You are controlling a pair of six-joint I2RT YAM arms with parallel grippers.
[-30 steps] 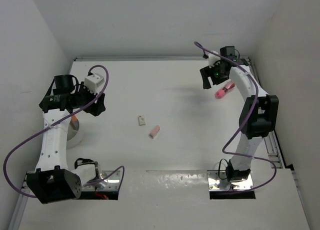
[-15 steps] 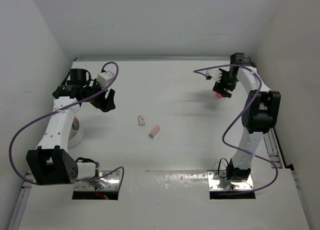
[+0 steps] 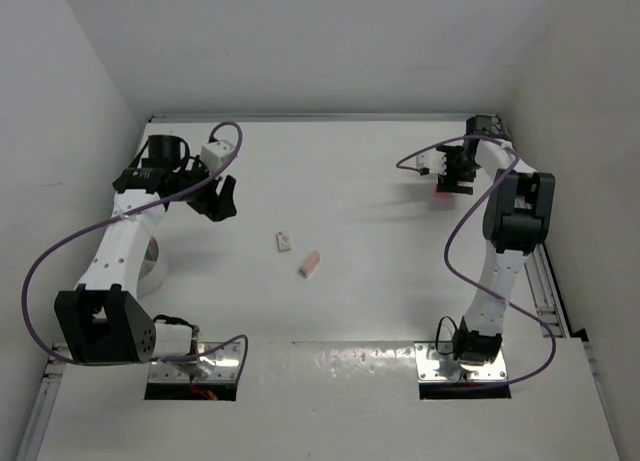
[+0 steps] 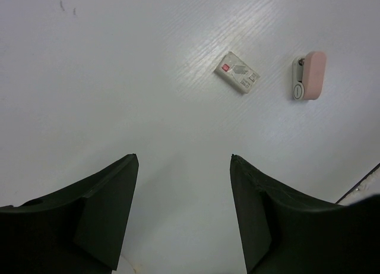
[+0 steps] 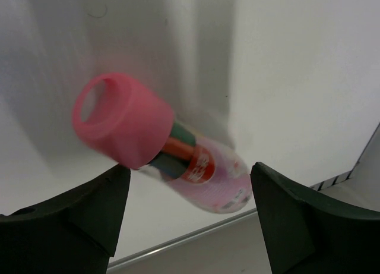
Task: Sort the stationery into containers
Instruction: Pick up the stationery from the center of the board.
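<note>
While my right claw (image 5: 188, 166) hangs spread wide over the tipped pink-capped tube (image 5: 122, 119) at the table's far right, my left claw (image 4: 183, 157) gapes empty too. The whitish box (image 4: 237, 72) and pink stapler (image 4: 310, 75) lie mid-table.

Mid counter (image 3: 380, 281) open; whitish box (image 4: 237, 72) and pink stapler (image 4: 310, 76) lie apart there. Right tool (image 5: 188, 167) crowded: tipped pink-capped tube (image 5: 122, 122) below, side wall (image 3: 585, 131) close.

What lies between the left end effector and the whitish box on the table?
Nothing. In the left wrist view, only bare table separates the open left end effector from the whitish box; the pink stapler lies beside that box, apart from it.
</note>
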